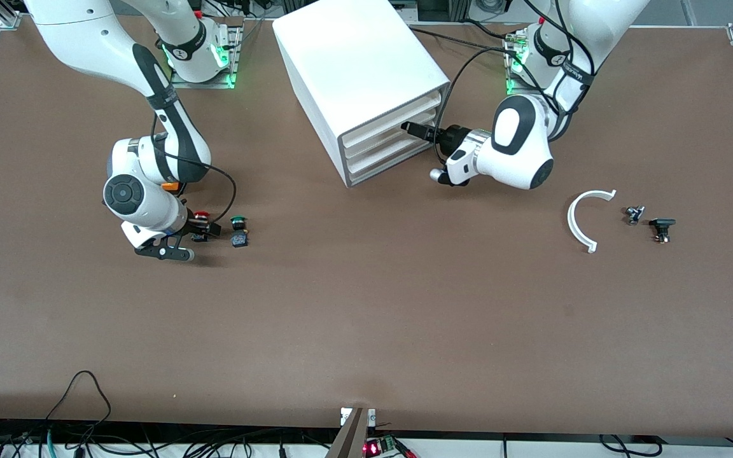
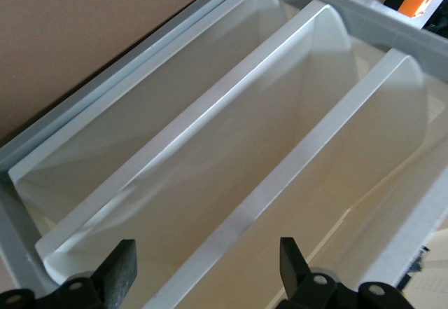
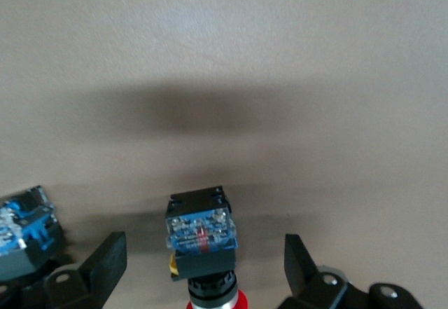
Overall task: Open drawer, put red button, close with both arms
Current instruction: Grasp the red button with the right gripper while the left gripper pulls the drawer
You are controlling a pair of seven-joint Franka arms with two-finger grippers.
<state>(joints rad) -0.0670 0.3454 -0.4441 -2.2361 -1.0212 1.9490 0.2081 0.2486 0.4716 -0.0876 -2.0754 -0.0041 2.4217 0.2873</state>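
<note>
- The left tool (image 1: 418, 131) is at the front of the white cabinet (image 1: 357, 76), at the level of the top drawer (image 2: 231, 183); its fingers (image 2: 124, 263) stand apart on both sides of the front edge of this drawer and do not clamp it yet
- All three drawers look closed, so I judge the opening step is only starting
- The right tool (image 3: 203, 267) is low over the bench (image 1: 366, 318) toward the right arm's end, fingers wide apart, and the red button (image 3: 203, 242) lies on its side between them, not gripped
- The green button (image 1: 238, 222) lies just beside, with a blue-black block (image 1: 239, 240) near it
- A white curved piece (image 1: 583, 219) and two small dark parts (image 1: 649, 219) lie toward the left arm's end
- Next, I think the left tool must close on the drawer edge and pull straight out; the right tool must close on the red button only
</note>
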